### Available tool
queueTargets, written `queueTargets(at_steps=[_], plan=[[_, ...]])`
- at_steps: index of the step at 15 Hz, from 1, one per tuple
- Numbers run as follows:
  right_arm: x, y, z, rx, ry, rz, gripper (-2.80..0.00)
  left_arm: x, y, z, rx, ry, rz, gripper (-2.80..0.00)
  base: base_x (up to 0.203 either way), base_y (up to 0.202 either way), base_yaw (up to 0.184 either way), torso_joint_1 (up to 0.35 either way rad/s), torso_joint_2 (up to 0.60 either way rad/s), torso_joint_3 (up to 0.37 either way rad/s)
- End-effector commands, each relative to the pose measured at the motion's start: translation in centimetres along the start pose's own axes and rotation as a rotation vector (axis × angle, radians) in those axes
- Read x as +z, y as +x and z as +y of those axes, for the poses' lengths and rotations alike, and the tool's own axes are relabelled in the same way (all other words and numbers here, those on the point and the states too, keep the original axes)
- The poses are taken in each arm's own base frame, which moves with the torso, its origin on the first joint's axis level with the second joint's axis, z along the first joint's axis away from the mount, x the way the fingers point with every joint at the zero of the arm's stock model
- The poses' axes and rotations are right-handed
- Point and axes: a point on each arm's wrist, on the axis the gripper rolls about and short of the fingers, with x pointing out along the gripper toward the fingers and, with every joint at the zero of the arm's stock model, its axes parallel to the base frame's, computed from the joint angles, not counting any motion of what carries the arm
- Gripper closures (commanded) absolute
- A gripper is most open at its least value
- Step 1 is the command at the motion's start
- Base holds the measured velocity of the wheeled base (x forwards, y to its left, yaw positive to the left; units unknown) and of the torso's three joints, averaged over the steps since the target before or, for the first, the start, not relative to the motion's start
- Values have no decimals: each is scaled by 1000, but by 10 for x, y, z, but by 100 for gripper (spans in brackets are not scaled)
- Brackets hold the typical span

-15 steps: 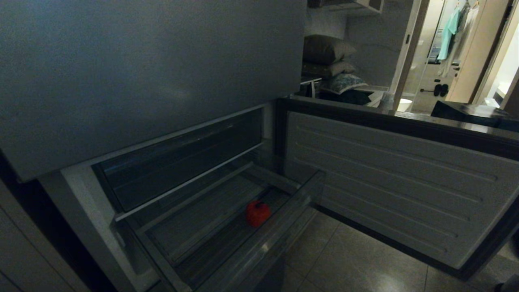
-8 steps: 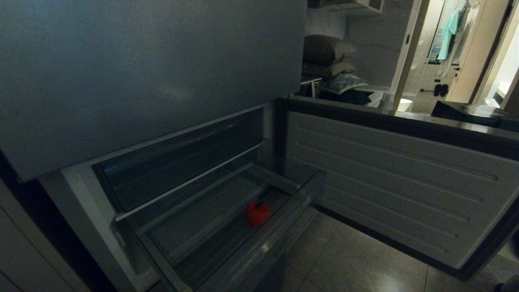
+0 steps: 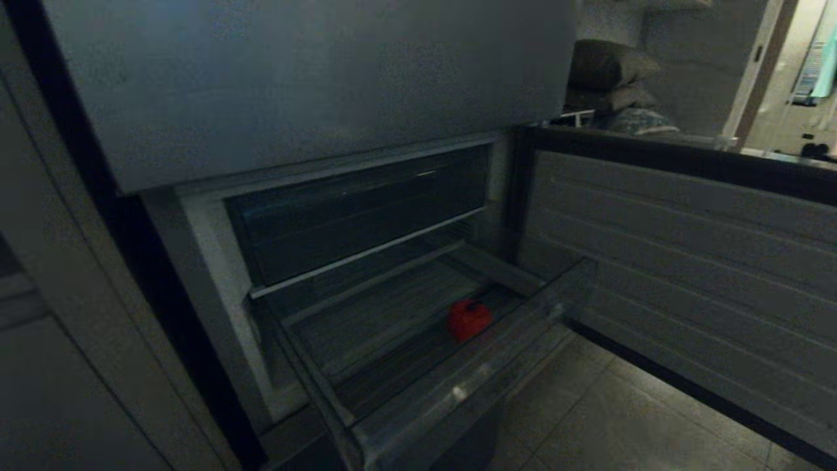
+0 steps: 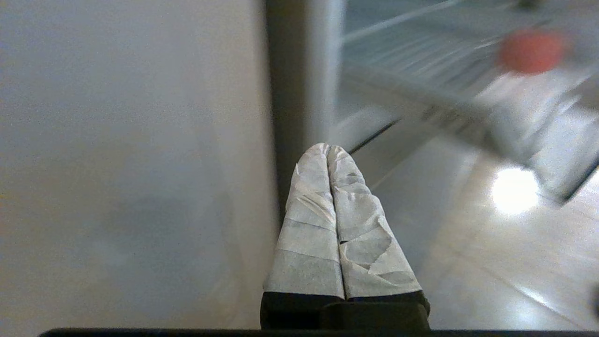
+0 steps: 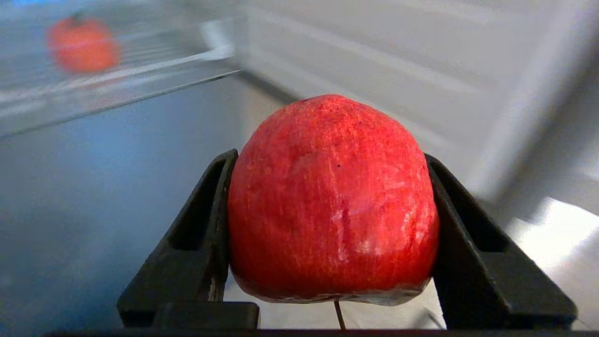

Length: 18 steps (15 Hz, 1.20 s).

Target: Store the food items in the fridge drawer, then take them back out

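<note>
Right gripper [image 5: 330, 224] fingers clamp red apple [image 5: 332, 201]; left gripper [image 4: 327, 152] fingers pressed together, empty.

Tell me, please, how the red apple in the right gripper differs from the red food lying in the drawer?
The apple is clamped between the right gripper's black fingers, outside the fridge drawer; the red food lies free on the drawer's ribbed floor. The apple is streaked pinkish red; the red food looks orange-red with a dark stem. Both are roundish.
</note>
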Motion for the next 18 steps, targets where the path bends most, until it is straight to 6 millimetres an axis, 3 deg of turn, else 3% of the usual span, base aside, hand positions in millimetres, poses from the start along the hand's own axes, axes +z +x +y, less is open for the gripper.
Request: queueTargets(at_steps=[1,5,9,14,18], plan=[[0,0,0,0,0,-1,0,0,0,0,0,0,0,0,3,-8,169,-261,559,271],[0,0,0,3,-4,-1,0,0,0,0,0,0,0,0,2,-10,173,-243,498,257],[0,0,0,0,7,-1,0,0,0,0,0,0,0,0,1,-6,89,-50,109,56],[0,0,0,0,3,-1,0,0,0,0,0,0,0,0,0,0,0,13,-30,-10],[0,0,0,0,6,1,0,0,0,0,0,0,0,0,0,0,0,215,-437,-215]])
